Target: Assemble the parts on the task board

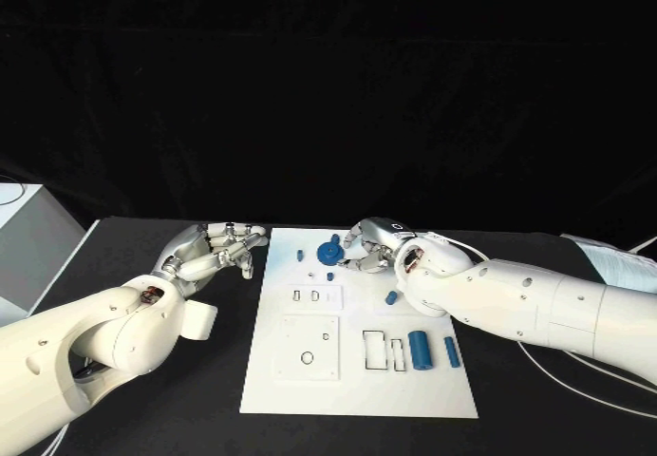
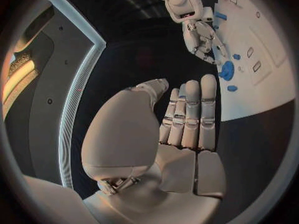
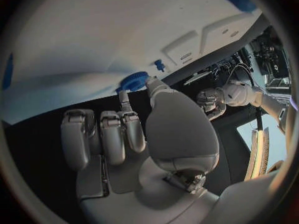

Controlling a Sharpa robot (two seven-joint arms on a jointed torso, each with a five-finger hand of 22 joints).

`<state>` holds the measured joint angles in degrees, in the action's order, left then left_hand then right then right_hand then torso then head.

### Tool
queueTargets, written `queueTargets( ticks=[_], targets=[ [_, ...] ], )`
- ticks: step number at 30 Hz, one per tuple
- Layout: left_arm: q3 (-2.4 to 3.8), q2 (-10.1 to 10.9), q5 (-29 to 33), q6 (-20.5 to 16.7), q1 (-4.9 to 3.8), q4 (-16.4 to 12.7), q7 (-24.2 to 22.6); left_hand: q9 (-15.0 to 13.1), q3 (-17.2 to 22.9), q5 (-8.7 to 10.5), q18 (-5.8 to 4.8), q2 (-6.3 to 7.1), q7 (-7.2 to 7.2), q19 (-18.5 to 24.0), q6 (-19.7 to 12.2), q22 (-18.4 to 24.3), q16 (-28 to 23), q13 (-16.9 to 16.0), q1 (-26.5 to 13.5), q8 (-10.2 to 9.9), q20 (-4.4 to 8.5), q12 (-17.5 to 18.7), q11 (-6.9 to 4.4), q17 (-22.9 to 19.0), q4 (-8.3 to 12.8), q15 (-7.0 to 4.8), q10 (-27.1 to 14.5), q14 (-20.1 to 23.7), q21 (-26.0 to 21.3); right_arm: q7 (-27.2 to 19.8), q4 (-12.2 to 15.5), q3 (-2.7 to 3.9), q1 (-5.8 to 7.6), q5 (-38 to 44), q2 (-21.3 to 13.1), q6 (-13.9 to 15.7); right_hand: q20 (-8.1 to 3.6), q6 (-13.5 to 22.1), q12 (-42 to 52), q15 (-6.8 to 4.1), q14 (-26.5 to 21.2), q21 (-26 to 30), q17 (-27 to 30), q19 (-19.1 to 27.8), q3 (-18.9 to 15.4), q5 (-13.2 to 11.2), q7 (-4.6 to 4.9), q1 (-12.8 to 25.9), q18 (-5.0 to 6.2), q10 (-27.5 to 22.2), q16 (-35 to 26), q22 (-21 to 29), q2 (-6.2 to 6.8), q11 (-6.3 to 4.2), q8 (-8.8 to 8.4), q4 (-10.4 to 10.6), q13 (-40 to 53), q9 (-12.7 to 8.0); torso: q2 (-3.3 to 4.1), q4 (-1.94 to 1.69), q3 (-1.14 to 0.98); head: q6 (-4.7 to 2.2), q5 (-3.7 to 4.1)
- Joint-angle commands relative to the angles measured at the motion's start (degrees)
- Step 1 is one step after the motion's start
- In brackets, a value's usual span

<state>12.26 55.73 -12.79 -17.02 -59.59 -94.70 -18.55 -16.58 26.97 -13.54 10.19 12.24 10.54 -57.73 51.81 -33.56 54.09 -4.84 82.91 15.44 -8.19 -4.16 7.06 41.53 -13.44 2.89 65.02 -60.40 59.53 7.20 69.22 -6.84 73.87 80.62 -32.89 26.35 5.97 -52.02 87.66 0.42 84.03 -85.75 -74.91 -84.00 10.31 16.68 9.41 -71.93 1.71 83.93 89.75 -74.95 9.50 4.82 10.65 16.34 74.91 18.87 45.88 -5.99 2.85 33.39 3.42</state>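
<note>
A: Obstructions at the far end of the task board (image 1: 359,394)?
B: The right hand (image 1: 380,245) sits over that end, just beside the blue gear (image 1: 330,253). The left hand (image 1: 216,251) hovers off the board's left edge, apart from it.
A: Open access?
B: The board's near left portion is unobstructed; cylinders (image 1: 422,350) stand near its right edge

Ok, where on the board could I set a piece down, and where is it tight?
The near strip of the board, below the square plate and the two blue cylinders, is bare. The far end is crowded: the right hand sits at the blue gear there.
</note>
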Motion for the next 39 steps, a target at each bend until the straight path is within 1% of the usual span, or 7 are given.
queueTargets(
  ticks=[1,6,12,18,27,32,39],
  targets=[
    [0.04,0.0,0.2,0.8,-0.02,0.1,-0.3,0.0,0.3,0.2,0.4,0.01,0.02,0.4,-0.5,0.0,0.2,-0.1,-0.6,-0.1,-0.17,0.0,0.1,-0.1,0.1,0.11,-0.4,0.4,0.2,-3.9,2.1,0.22,0.08,-2.6,-2.5,4.8,-0.01,0.2,0.1,-0.14,6.0,-0.3,-15.1,-4.2,0.7,0.3,-0.08,-1.4,-0.45,3.4,0.2,-10.3,0.07,-0.22,-0.05,-0.3,12.7,-0.3,-0.1,0.25,-0.09,-0.4,0.01],
    [0.04,0.1,0.2,0.9,-0.01,0.4,-0.4,-0.1,0.3,0.21,0.38,0.05,0.05,0.4,-0.6,-0.2,0.2,-0.1,-0.6,-0.2,-0.19,0.0,0.12,-0.1,0.1,0.13,-0.5,0.4,0.3,-11.9,4.4,0.39,0.57,-10.8,-7.3,3.3,0.14,0.7,-0.5,0.04,6.0,0.2,-15.1,-3.9,1.9,-0.6,0.17,-3.9,-0.31,2.6,0.2,-9.8,0.45,0.01,-0.25,-0.9,12.0,-0.6,-0.26,0.65,-0.36,-0.69,0.01],
    [0.04,-0.1,0.3,1.1,0.04,0.5,-0.4,-0.1,0.3,0.2,0.37,0.05,0.05,0.4,-0.6,-0.2,0.2,-0.1,-0.6,-0.1,-0.19,0.0,0.12,-0.1,0.1,0.13,-0.4,0.4,0.4,-19.1,6.5,0.45,1.15,-18.6,-13.4,-0.5,0.2,0.6,-1.2,0.02,6.0,0.0,-15.1,-3.9,3.2,-3.4,0.08,-9.8,-0.38,1.9,0.2,-10.1,2.46,-0.04,-0.06,-3.6,11.4,-1.1,-0.4,1.0,-0.7,-0.97,0.57],
    [0.03,-0.4,0.3,1.4,0.35,0.6,-0.3,-0.1,0.3,0.2,0.33,0.04,0.05,0.3,-0.6,-0.4,0.2,-0.1,-0.6,-0.1,-0.19,-0.1,0.11,-0.1,0.1,0.13,-0.4,0.4,0.5,-20.0,4.8,0.45,1.39,-20.7,-17.3,-5.0,0.12,0.8,-1.6,-0.07,6.0,0.0,-15.1,-3.9,4.2,-2.3,0.01,-12.4,-0.38,1.4,0.2,-10.1,3.1,-0.14,-0.1,-4.8,11.0,-1.4,-0.59,1.37,-1.1,-0.86,0.74],
    [0.03,-0.5,0.3,1.6,0.94,0.7,-0.2,-0.1,0.3,0.2,0.32,0.03,0.05,0.3,-0.5,-0.5,0.2,-0.1,-0.6,-0.1,-0.2,-0.1,0.1,-0.1,0.1,0.13,-0.4,0.4,0.5,-19.4,0.7,0.41,1.19,-18.6,-18.6,-7.0,0.11,1.1,-1.7,-0.06,6.0,-0.1,-15.1,-4.0,4.2,-2.6,0.03,-12.6,-0.42,1.4,0.2,-10.3,3.44,-0.14,-0.27,-4.9,10.9,-1.5,-0.52,1.67,-1.72,-0.69,0.74],
    [0.03,-0.6,0.3,1.7,1.09,0.8,-0.2,-0.2,0.3,0.19,0.32,0.02,0.04,0.3,-0.5,-0.5,0.2,-0.1,-0.5,-0.1,-0.2,-0.1,0.09,-0.1,0.2,0.12,-0.3,0.4,0.6,-19.0,-0.8,0.41,1.08,-18.0,-18.3,-7.5,0.11,1.1,-1.6,-0.06,6.0,-0.2,-15.1,-4.0,4.2,-2.6,0.04,-12.6,-0.45,1.4,0.2,-10.4,3.46,-0.13,-0.3,-4.9,11.0,-1.5,-0.53,1.52,-1.49,-0.42,0.89],
    [0.03,-0.6,0.3,1.6,1.28,1.0,-0.2,-0.2,0.3,0.19,0.32,0.02,0.04,0.3,-0.5,-0.5,0.2,-0.1,-0.5,-0.1,-0.2,-0.1,0.09,-0.1,0.2,0.12,-0.3,0.4,0.6,-18.2,-2.5,0.39,0.41,-16.9,-17.5,-8.6,0.11,1.2,-1.6,-0.05,6.0,-0.2,-15.1,-4.0,4.2,-2.6,0.06,-12.7,-0.43,1.4,0.2,-10.3,3.46,-0.12,-0.35,-4.9,11.0,-1.6,-0.5,1.43,-1.45,-0.01,0.73]
  ],
)
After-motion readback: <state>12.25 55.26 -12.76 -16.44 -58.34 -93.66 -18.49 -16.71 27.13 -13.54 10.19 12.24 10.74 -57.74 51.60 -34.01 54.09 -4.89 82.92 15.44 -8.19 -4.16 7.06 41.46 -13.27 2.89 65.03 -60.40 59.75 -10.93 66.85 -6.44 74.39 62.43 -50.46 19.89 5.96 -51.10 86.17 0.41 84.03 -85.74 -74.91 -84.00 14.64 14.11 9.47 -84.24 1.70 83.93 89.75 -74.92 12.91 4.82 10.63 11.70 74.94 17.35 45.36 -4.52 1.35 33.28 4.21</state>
